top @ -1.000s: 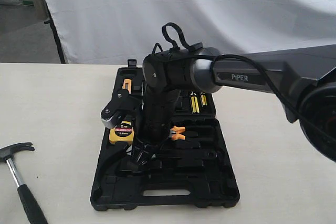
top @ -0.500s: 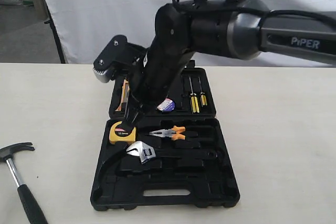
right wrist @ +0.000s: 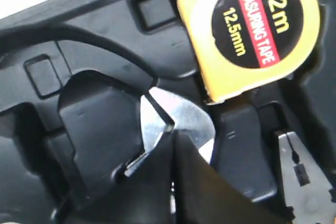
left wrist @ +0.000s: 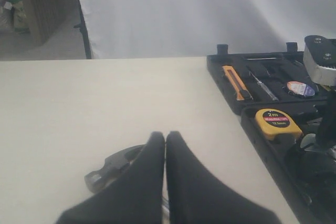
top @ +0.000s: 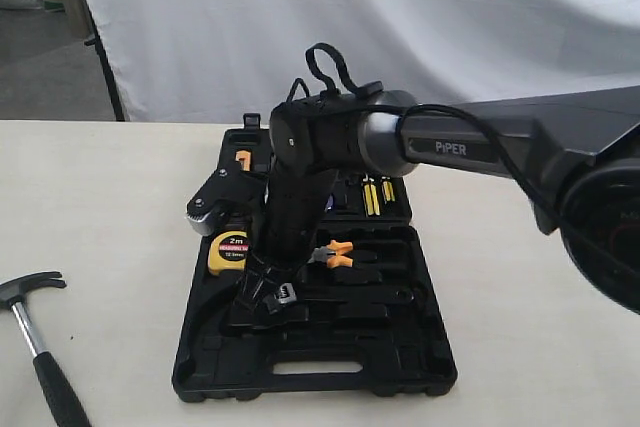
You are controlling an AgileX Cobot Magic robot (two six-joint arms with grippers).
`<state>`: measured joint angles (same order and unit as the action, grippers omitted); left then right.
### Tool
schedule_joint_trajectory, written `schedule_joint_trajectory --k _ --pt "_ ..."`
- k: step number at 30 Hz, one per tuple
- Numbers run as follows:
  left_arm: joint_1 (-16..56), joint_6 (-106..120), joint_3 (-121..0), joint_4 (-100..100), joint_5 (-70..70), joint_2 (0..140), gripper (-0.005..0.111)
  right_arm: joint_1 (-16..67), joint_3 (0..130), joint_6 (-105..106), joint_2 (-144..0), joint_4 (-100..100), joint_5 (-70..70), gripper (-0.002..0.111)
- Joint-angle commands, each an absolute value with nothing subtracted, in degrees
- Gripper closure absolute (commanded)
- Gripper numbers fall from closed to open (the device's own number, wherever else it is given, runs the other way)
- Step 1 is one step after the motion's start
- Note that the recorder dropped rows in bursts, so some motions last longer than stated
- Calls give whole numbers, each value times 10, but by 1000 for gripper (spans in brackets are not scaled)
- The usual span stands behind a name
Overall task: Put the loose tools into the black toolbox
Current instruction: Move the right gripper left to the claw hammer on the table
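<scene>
Holding right gripper [top: 266,293], pressed together, over wrench [right wrist: 178,116] in black toolbox [top: 400,367], tape measure [top: 231,247] at eleven o'clock (left gripper [left wrist: 165,137] likewise closed).

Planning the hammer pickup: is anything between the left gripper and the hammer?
Nothing visible does. The hammer lies on the table just past the shut left gripper. On its way into the black toolbox, though, the right arm hangs low over the case.

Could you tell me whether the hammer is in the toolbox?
Out: the steel-shafted, black-handled claw hammer lies on the beige table, apart from the black plastic toolbox.
</scene>
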<state>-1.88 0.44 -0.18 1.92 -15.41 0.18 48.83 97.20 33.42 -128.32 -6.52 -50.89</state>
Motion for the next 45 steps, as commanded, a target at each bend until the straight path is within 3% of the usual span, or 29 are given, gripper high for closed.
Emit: schedule_joint_trajectory --k 1,5,10,15,40,43,45 --pt "-14 0 0 18 -154 0 106 491 982 325 -1232 -123 -537 109" --pt "-14 0 0 19 -154 0 106 555 987 293 -1205 -175 -484 106" --pt "-14 0 0 19 -154 0 106 624 987 223 -1249 -133 -384 64" --pt "-14 0 0 19 -154 0 106 642 987 220 -1283 -139 -365 50" --pt "-4 0 0 18 -154 0 106 687 987 226 -1345 -177 -366 52" --pt "-4 0 0 18 -154 0 106 686 987 221 -1343 -133 -388 71" --pt "-4 0 0 18 -154 0 106 686 987 197 -1342 -90 -407 91"
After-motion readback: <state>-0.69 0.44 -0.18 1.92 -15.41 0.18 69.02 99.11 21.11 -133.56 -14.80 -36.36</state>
